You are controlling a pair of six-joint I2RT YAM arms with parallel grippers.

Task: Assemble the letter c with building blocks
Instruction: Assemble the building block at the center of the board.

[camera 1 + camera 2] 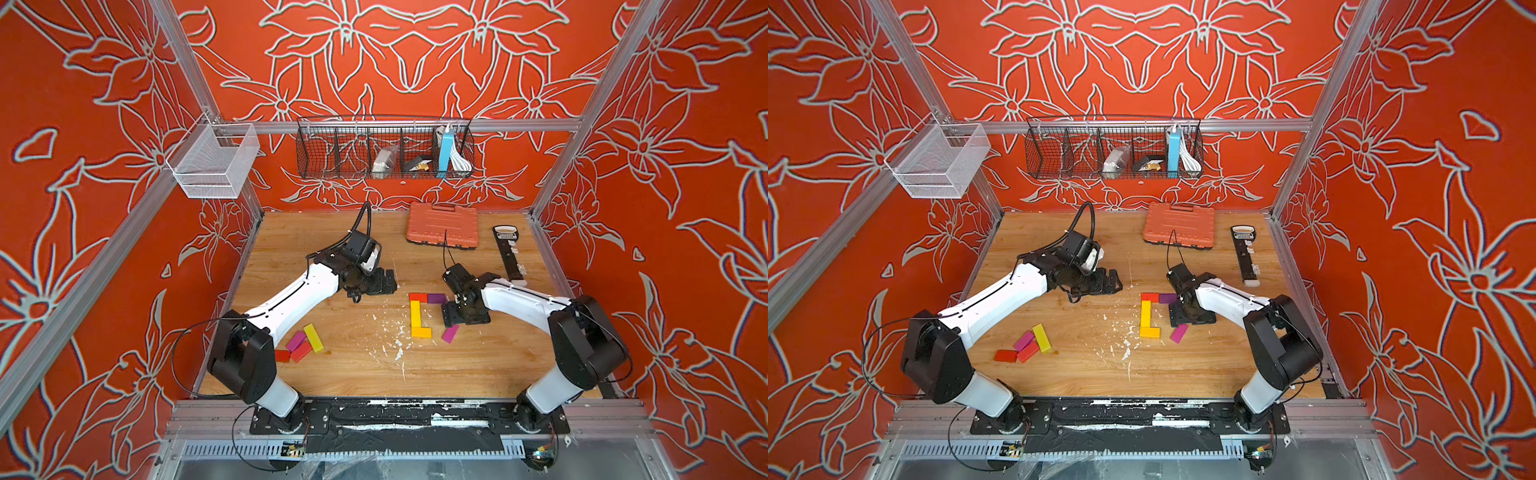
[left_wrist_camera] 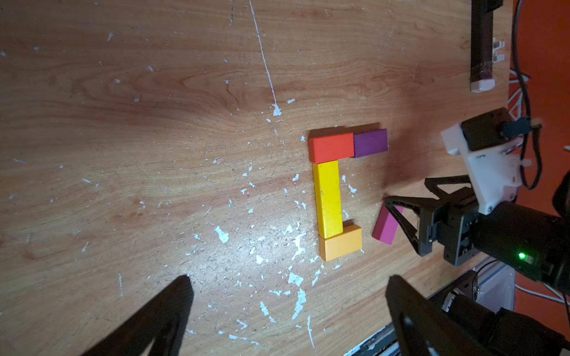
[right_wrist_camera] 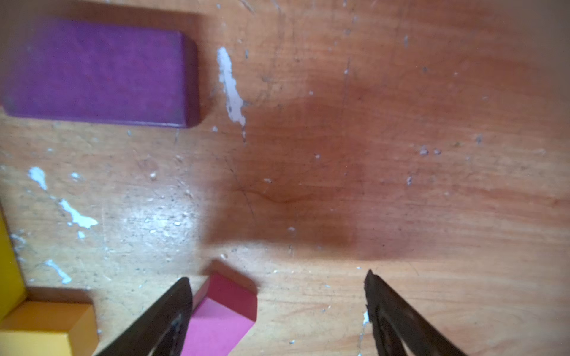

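Here the right gripper [image 3: 277, 276] hangs low over the wooden table [image 1: 332, 374] with its jaws spread wide and clamping nothing. The end of a magenta block [image 3: 222, 317] lies flat on the wood right at one of its fingers [image 3: 172, 308], reaching partly into the gap between the jaws. The finger overlaps the block in the right wrist view, and I cannot tell whether they touch. Just ahead of the fingertips sits the part-built letter. A red block [image 1: 418, 297] and a purple block [image 1: 436, 298] lie end to end and touching, with the purple one nearer this gripper. A yellow bar [image 1: 414, 313] runs from under the red block to an orange block [image 1: 421, 332], which juts back toward the gripper. The magenta block lies tilted just beside the orange one, apart from it.

The left gripper [image 2: 288, 277] is also wide open and empty, hovering over bare wood. The letter lies ahead of its fingertips, a little apart. Well behind it, beside its own arm, rests a loose cluster: a second yellow bar [image 1: 313, 338], a pink block [image 1: 296, 340] and two red pieces [image 1: 301, 351] packed close together.
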